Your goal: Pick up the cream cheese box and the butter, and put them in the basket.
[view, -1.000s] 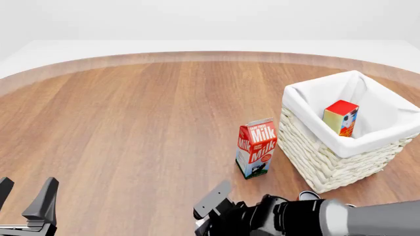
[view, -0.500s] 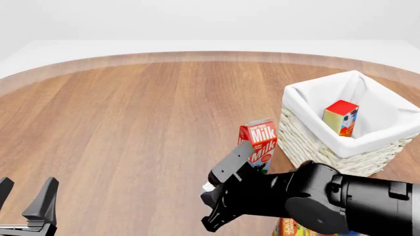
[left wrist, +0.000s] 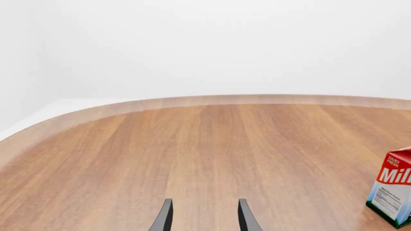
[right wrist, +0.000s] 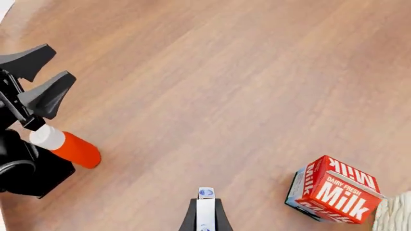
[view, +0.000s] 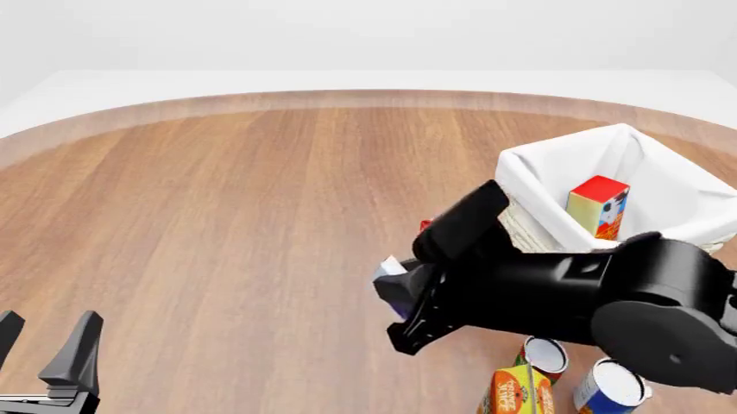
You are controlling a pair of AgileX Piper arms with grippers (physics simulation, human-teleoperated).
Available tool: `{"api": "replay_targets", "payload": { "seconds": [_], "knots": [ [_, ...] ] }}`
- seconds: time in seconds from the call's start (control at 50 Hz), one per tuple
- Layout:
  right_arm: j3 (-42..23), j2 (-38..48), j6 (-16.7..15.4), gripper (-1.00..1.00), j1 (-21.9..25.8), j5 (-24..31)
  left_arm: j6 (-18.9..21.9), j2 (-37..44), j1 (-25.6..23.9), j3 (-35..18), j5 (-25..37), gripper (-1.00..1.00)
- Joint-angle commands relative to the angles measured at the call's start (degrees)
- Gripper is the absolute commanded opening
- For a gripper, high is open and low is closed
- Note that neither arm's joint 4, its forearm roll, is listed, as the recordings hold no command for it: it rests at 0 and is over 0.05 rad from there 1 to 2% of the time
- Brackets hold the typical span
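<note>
Wood tabletop [view: 230, 216]: right gripper [view: 398, 291], pinching what looks like the cream cheese box [right wrist: 205, 210], has risen toward the basket [view: 524, 177], butter [view: 596, 207] already inside; left gripper [view: 44, 345] spread, idle.

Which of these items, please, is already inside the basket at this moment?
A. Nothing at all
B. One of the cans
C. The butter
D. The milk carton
C: the butter stands inside the basket against its white liner, while the milk carton stands on the table outside it.
</note>
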Motion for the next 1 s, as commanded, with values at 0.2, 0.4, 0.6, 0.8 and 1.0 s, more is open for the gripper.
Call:
{"api": "replay_targets", "payload": {
  "seconds": [0.2, 0.4, 0.6, 0.8, 1.0],
  "knots": [
    [-3.4, -11.0, -1.7, -1.0, -8.6, 4.6, 0.0, 0.0, 0.0, 0.0, 0.0, 1.0],
    [-3.8, -14.6, -1.4, -1.0, -12.2, 5.9, 0.0, 0.0, 0.0, 0.0, 0.0, 1.0],
    [-4.5, -18.5, -1.2, -1.0, -16.9, 7.2, 0.0, 0.0, 0.0, 0.0, 0.0, 1.0],
    [-4.6, -20.3, -0.7, -1.0, -22.1, 7.1, 0.0, 0.0, 0.0, 0.0, 0.0, 1.0],
    [-6.0, -22.0, -0.4, -1.0, -28.2, 7.6, 0.0, 0.0, 0.0, 0.0, 0.0, 1.0]
  ]
}}
